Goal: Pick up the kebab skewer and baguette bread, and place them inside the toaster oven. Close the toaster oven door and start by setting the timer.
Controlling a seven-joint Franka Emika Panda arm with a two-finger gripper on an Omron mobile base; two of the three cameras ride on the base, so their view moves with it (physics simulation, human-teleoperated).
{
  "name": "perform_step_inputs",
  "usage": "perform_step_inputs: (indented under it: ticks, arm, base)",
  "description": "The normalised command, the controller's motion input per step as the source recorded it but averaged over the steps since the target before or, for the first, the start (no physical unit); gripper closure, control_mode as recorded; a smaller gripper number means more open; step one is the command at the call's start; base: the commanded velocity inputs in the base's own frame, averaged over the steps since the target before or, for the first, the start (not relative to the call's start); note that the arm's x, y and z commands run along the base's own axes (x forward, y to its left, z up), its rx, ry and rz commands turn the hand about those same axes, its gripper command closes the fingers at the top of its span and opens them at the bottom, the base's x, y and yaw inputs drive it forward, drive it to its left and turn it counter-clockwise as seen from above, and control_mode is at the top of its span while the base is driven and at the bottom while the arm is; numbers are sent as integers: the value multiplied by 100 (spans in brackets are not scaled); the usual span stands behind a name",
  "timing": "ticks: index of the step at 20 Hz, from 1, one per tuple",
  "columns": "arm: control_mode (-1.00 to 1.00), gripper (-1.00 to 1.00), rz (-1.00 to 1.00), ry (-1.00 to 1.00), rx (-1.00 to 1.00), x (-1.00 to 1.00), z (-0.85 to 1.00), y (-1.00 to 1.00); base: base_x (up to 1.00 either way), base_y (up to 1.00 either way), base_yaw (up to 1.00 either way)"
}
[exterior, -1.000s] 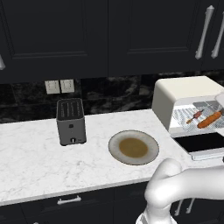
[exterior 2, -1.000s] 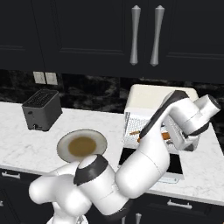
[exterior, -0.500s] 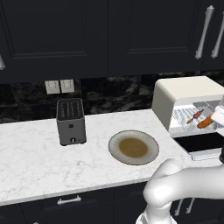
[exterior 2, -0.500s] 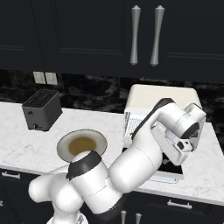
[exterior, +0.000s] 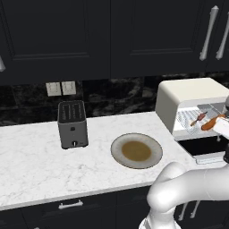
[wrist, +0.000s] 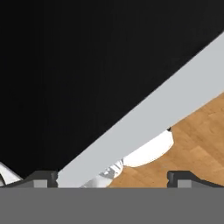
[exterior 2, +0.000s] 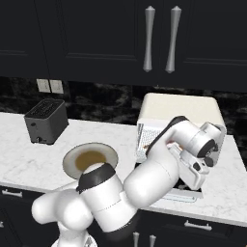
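Note:
The cream-white toaster oven [exterior: 188,99] stands at the counter's right end, and its door [exterior: 203,144] is folded down flat. Side by side on its wire rack lie the thin kebab skewer [exterior: 198,120] and the orange-brown baguette bread [exterior: 214,122]. My gripper [wrist: 113,178] is open and holds nothing. It looks down on the door's dark glass, and the silver bar handle [wrist: 144,118] runs slantwise between my fingertips [wrist: 41,177]. Wooden floor shows beyond the handle. In the right base view my arm covers the front of the toaster oven [exterior 2: 181,107].
An empty round plate [exterior: 136,150] with a brown middle sits on the white marble counter [exterior: 36,165], left of the oven. A dark-grey slot toaster [exterior: 72,124] stands further left by the black backsplash. Dark cabinets hang above.
My hand has dropped from in front of the oven's mouth to the front edge of the open door. The jaws stayed open, and the skewer and the bread have not moved.

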Motion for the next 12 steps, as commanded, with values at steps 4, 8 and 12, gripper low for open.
perform_step_inputs:
  ticks: [4, 8, 12]
  arm:
    - [-100, -100, 0, 0, 0, 31, -15, 7]
    - [-100, -100, 0, 0, 0, 19, -33, 22]
    - [-100, -100, 0, 0, 0, 43, -13, 39]
  base:
    - [0, 0, 0]
    - [0, 0, 0]
    - [0, 0, 0]
